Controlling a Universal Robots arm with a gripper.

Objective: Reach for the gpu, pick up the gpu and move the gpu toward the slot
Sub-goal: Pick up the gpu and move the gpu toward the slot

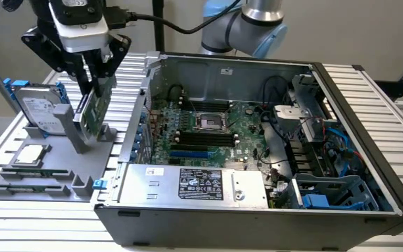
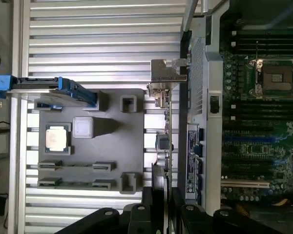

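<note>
We see the gripper [image 1: 95,73] clamped on the top edge of the gpu [image 1: 93,113], held upright above the grey fixture tray [image 1: 51,173]. It appears just clear of the tray's posts. The hard drive [image 1: 39,111] stands beside it; the open computer case [image 1: 257,152] lies to the exterior view's right.

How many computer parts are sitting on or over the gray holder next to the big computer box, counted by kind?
Green gpu card, gripped by the hand: 1
Silver hard drive with blue rails: 1
Small square processor chip: 1
Green memory sticks: 2
Total: 5 parts at the gray holder
</note>
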